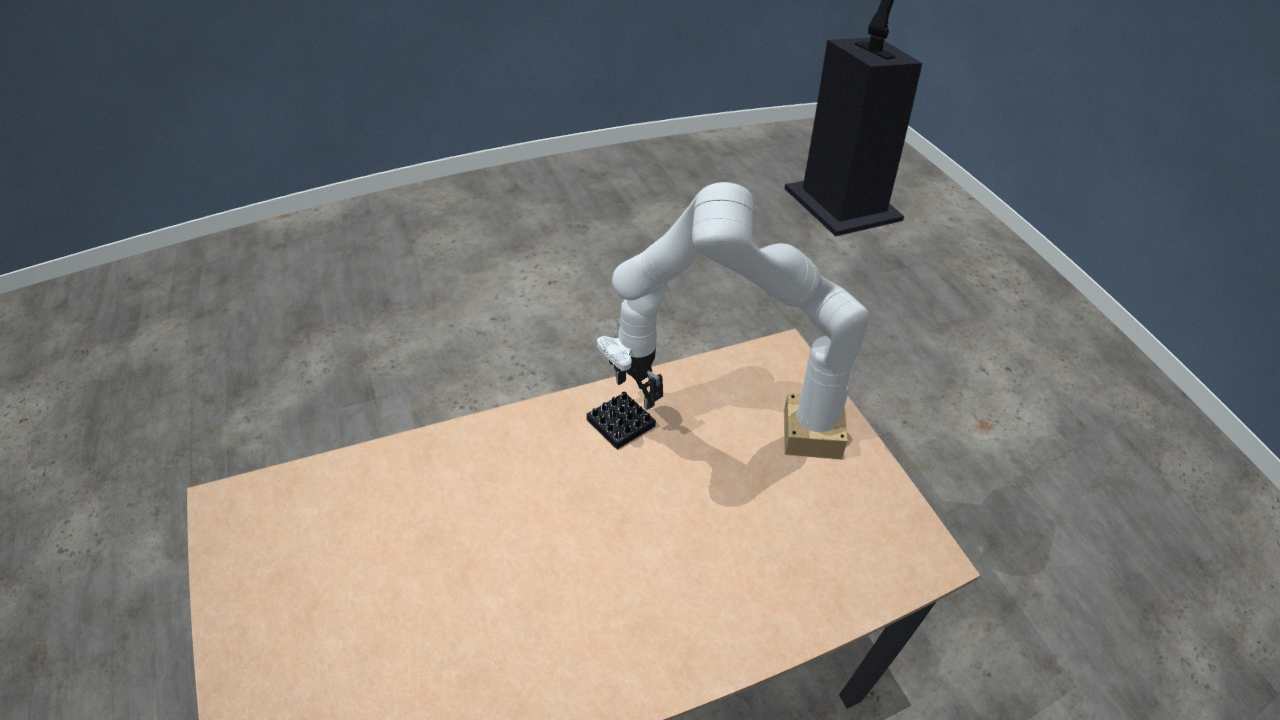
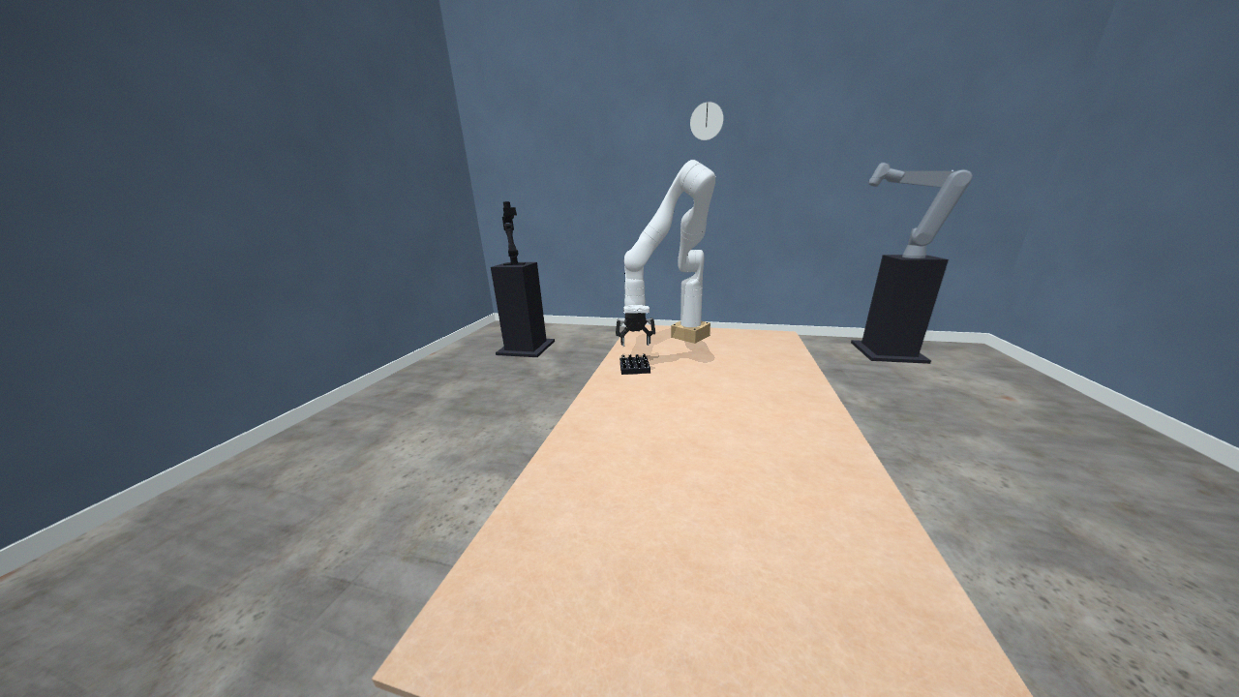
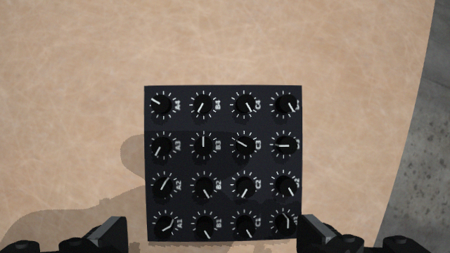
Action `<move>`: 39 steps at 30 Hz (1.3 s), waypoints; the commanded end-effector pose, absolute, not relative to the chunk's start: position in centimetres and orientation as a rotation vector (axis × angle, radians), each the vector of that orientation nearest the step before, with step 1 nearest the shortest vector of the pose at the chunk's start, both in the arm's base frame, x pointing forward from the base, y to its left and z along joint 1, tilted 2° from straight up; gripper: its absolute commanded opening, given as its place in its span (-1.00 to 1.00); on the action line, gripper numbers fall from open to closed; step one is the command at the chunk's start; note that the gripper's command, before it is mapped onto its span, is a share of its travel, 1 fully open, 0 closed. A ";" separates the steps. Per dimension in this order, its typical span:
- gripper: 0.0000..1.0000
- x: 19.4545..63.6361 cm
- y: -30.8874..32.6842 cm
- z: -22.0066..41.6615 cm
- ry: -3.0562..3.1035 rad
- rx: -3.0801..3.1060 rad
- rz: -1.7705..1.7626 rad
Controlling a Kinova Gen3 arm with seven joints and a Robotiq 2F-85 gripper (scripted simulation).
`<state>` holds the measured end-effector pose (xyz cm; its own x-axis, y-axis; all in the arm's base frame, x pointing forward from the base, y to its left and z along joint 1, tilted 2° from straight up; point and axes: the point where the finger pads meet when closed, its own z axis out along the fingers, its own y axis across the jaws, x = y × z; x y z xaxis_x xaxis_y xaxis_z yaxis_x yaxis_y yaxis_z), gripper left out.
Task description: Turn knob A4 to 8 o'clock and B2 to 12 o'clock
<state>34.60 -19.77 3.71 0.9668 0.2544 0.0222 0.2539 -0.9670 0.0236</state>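
The black knob box [image 1: 624, 420] [image 2: 635, 365] [image 3: 223, 161] stands flat on the table [image 1: 537, 573] near its far edge. In the wrist view the printed names lie to the right of each knob, so row A is the left column. Knob A4 [image 3: 162, 104] is at the top left; its white line points left and slightly up. Knob B2 [image 3: 204, 187] is in the second column, third down; its line points down and right. My gripper [image 1: 637, 386] [image 2: 635, 336] [image 3: 212, 236] is open and empty, hanging a little above the box's knob-1 side, clear of the knobs.
The arm's tan base block [image 1: 815, 437] [image 2: 689, 330] stands on the table to the right of the box. The table's edge and the grey floor [image 3: 418, 169] run close past the box's row-D side. Black pedestals [image 1: 857, 134] stand on the floor away from the table.
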 end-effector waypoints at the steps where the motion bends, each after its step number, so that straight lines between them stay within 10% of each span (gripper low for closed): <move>1: 1.00 34.6 -19.8 3.8 0.400 3.095 0.041; 39: 1.00 32.9 -20.3 3.7 0.399 3.095 0.042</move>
<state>33.32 -20.08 3.63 0.9648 0.2620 0.0216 0.2614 -0.9649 0.0251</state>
